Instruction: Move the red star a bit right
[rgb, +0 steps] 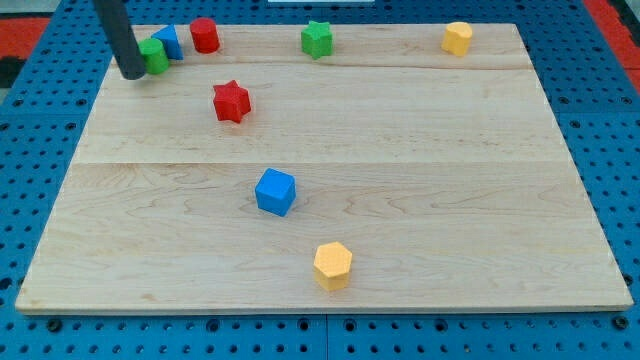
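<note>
- My tip rests on the wooden board near its far-left corner. It is a bare rod end with no jaws, so it neither opens nor closes and has hold of nothing.
- A green block sits just beside the tip at about 2 o'clock, seemingly touching the rod.
- A blue block stands right behind the green one, partly hidden; its shape is triangular.
- A red cylinder is farther along at 2 o'clock, near the board's top edge.
- The red star lies at about 4 o'clock from the tip, apart from it and from all other blocks.
- A green star and a yellow block lie toward 3 o'clock along the top edge.
- A blue cube and a yellow hexagonal block lie at 5 o'clock, well apart.
</note>
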